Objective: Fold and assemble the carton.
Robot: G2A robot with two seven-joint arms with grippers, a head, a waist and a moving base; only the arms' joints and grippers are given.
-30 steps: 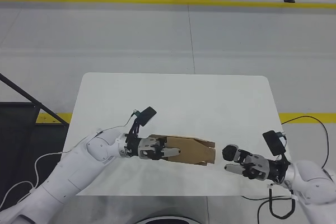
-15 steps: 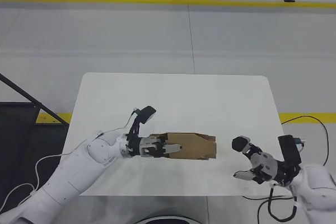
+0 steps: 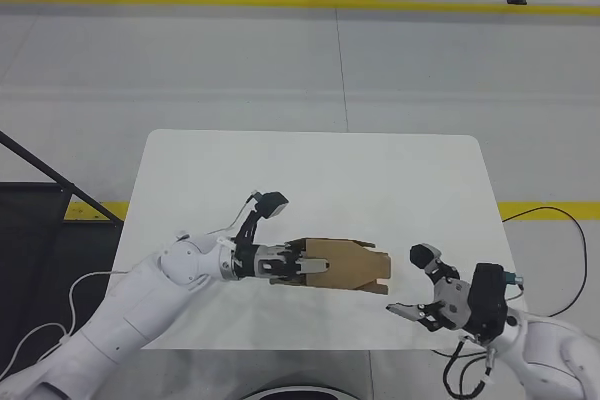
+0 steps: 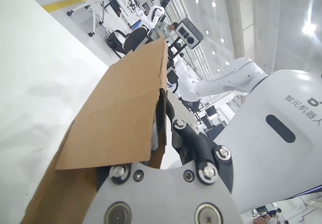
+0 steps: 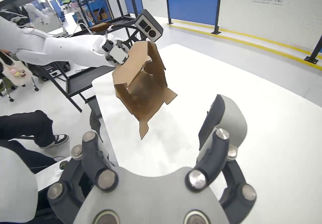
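The right gripper [image 5: 156,114] is hovering high over the white surface [image 5: 239,89], its jaws standing wide apart. Just beyond it the brown carton [image 5: 141,84] is hanging tilted above the surface, its open end and loose flaps facing the jaws. The left gripper [image 5: 117,55] is gripping the carton at its far upper edge.

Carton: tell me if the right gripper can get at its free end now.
Probably yes. The right gripper is open, facing the free end of the carton with nothing between them; the left gripper holds the other end.
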